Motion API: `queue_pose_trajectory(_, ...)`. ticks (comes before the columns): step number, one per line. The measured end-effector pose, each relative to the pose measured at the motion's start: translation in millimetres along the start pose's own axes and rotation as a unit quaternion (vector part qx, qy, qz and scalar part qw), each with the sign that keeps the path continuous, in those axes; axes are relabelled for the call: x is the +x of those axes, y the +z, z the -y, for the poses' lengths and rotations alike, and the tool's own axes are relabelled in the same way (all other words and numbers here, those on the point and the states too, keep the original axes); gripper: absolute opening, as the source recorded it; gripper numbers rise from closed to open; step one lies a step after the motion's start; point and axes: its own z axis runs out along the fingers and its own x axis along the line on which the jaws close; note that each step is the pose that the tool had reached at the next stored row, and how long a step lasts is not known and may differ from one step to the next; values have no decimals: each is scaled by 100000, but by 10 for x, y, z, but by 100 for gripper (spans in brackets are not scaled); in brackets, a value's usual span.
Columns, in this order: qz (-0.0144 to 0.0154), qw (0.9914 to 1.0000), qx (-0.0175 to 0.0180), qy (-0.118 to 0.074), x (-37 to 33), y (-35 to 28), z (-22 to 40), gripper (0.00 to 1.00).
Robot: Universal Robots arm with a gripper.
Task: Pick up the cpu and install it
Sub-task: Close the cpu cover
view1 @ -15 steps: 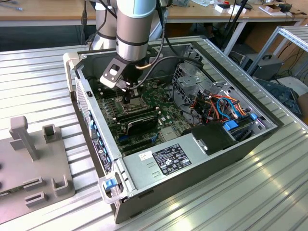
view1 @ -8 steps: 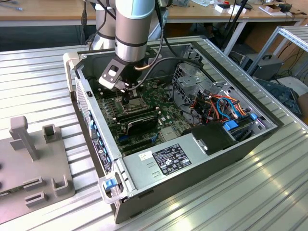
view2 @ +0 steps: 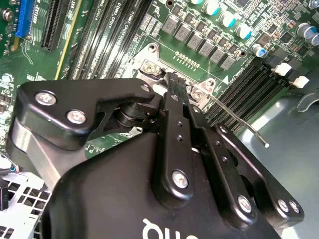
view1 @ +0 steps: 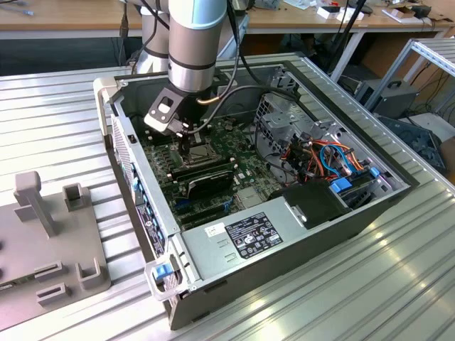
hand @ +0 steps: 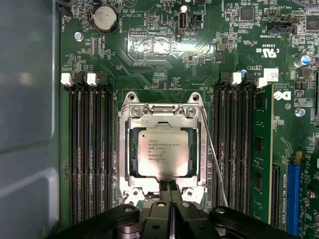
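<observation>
The cpu [hand: 162,153], a flat silver-grey square, lies in the motherboard socket, and the shiny metal socket frame [hand: 128,149] is folded down around its edges. My gripper [hand: 168,185] is shut with its two black fingers pressed together and nothing between them. Their tips rest at the edge of the frame, just beside the cpu. In the second wrist view the gripper [view2: 173,78] touches the socket frame [view2: 149,67], and the thin wire lever [view2: 239,122] sticks out sideways, unlatched. In the exterior view the gripper [view1: 188,142] hangs low inside the open computer case [view1: 355,220].
Black memory slots [hand: 89,154] flank the socket, and a green memory stick [hand: 261,149] stands in one. A long black expansion card [view1: 202,177] lies close beside the gripper. Coloured cables [view1: 320,160], a power supply [view1: 242,238] and a grey fixture [view1: 43,241] surround the work area.
</observation>
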Motion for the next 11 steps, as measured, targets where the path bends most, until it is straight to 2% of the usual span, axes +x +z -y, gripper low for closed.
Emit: queue_pose_trajectory(11, 3, 100000, 2, -4, 4, 28, 5, 11)
